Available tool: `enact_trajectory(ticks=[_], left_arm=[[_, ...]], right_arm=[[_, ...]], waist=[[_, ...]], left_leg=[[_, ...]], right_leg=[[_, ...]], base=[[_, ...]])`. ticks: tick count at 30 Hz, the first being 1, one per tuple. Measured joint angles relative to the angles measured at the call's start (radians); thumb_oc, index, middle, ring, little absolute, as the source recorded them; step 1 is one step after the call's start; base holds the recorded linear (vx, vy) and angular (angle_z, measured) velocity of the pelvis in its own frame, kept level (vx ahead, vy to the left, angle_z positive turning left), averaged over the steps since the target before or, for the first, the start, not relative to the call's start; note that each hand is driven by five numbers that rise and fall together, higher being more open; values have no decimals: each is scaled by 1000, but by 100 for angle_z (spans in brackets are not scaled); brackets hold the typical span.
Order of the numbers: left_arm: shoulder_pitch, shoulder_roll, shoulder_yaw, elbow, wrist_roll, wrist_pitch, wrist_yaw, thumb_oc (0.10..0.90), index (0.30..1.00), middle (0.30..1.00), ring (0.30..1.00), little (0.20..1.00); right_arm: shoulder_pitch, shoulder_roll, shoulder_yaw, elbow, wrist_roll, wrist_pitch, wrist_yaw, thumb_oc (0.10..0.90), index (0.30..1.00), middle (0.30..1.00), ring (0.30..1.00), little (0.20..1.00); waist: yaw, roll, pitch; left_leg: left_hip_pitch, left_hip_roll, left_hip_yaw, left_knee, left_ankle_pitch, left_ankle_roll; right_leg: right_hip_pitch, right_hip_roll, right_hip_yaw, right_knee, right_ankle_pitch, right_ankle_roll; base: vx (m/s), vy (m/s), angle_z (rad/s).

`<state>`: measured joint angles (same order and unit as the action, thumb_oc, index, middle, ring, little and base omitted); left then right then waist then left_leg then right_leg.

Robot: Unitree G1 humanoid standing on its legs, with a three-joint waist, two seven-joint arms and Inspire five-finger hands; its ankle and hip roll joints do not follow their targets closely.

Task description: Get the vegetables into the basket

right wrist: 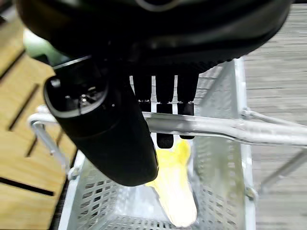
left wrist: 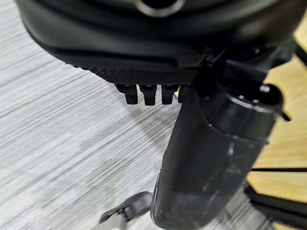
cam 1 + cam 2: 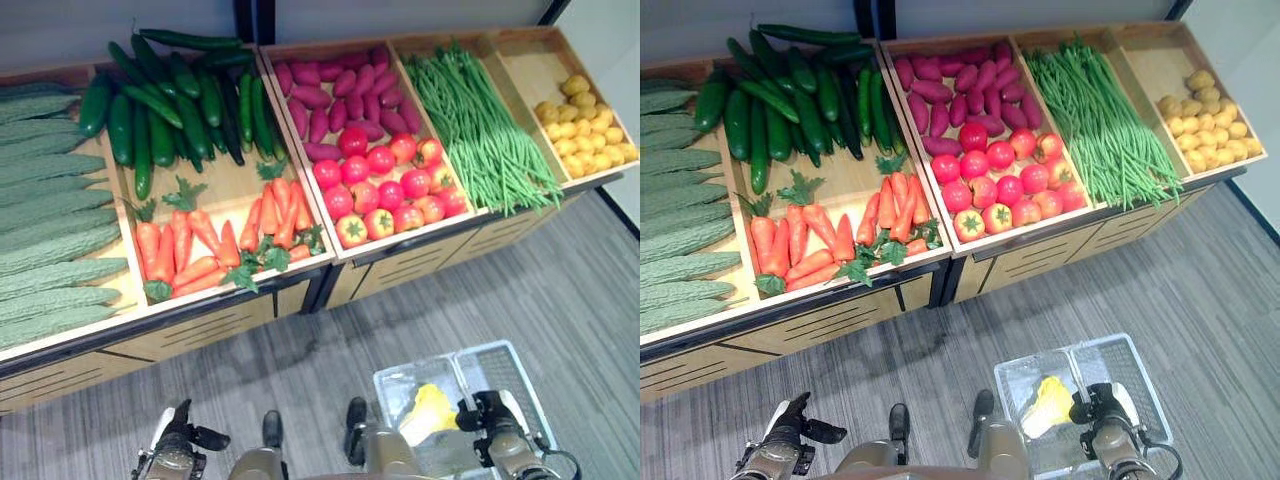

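A wire basket (image 3: 522, 382) stands on the floor at the lower right with a yellow vegetable (image 3: 430, 410) inside. My right hand (image 3: 492, 418) is over it; in the right wrist view its fingers (image 1: 164, 103) curl round the metal basket handle (image 1: 230, 129), above the yellow vegetable (image 1: 175, 194). My left hand (image 3: 178, 442) hangs low at the lower left, relaxed and holding nothing, and its thumb (image 2: 206, 158) shows over grey floor. On the wooden display ahead lie carrots (image 3: 200, 245), cucumbers (image 3: 170, 100), tomatoes (image 3: 385, 190) and green beans (image 3: 480, 130).
The display also holds bitter gourds (image 3: 50, 220) at far left, purple sweet potatoes (image 3: 340, 95) behind the tomatoes, and small yellow produce (image 3: 585, 125) in the far right bin. The wooden front of the stand (image 3: 200, 325) faces me across a strip of grey floor.
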<state>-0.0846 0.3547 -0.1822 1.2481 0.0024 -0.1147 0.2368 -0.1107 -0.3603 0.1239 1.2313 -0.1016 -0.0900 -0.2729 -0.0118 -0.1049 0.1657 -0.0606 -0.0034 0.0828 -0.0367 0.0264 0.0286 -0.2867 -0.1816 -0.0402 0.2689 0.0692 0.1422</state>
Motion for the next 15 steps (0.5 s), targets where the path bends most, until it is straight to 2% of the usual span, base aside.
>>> enact_trajectory(ticks=[3,4,6,7,9,10,11,15], left_arm=[[-6,0,4,14,-2,2,2,900,1000,1000,1000,1000],[-10,0,13,19,-3,2,2,900,1000,1000,1000,1000],[-4,0,33,19,-4,1,6,900,1000,1000,1000,1000],[5,-2,54,20,-7,1,8,900,1000,1000,1000,1000],[40,-21,83,18,-23,6,23,900,1000,1000,1000,1000],[60,-42,109,24,-25,10,25,900,1000,1000,1000,1000],[56,-69,137,27,-43,14,34,900,1000,1000,1000,1000],[39,-106,139,21,-84,12,48,900,1000,1000,1000,1000]], right_arm=[[-7,2,0,3,0,-15,0,400,300,300,300,300],[1,4,-1,7,0,-16,0,400,300,300,300,300],[10,8,-1,41,1,-11,-1,400,300,300,300,300],[12,9,-2,51,0,-6,-1,400,300,300,300,300],[1,8,-3,48,0,-12,-2,400,300,300,300,300],[-3,5,-11,50,0,-9,-3,400,300,300,300,300],[14,3,-20,60,1,-1,-6,400,300,300,300,300],[47,2,-44,85,1,10,-18,400,300,300,300,300]], waist=[[-1,-5,-3],[-8,-3,-1],[0,-11,-6],[1,-10,-6],[23,33,-5],[20,56,-6],[10,57,-8],[8,64,-11]], left_leg=[[2,-6,-39,-16,13,-11],[1,-7,-69,-16,20,-19],[9,-11,-94,-17,20,-27],[16,-6,-103,-22,19,-43],[16,55,-96,-22,15,-69],[16,88,-101,-19,22,-82],[8,102,-107,9,29,-100],[-23,131,-98,22,47,-126]], right_leg=[[46,0,71,-189,-3,7],[71,-3,72,-256,6,13],[104,-9,30,-298,29,6],[118,-5,23,-315,73,3],[135,60,13,-356,100,-33],[145,90,-9,-357,94,-52],[173,101,-45,-356,80,-73],[178,128,-97,-362,45,-98]], base=[[64,-158,36],[27,-218,69],[30,-215,64],[35,-164,31],[60,-247,-6],[55,-297,32],[22,-166,58],[15,-57,43]])
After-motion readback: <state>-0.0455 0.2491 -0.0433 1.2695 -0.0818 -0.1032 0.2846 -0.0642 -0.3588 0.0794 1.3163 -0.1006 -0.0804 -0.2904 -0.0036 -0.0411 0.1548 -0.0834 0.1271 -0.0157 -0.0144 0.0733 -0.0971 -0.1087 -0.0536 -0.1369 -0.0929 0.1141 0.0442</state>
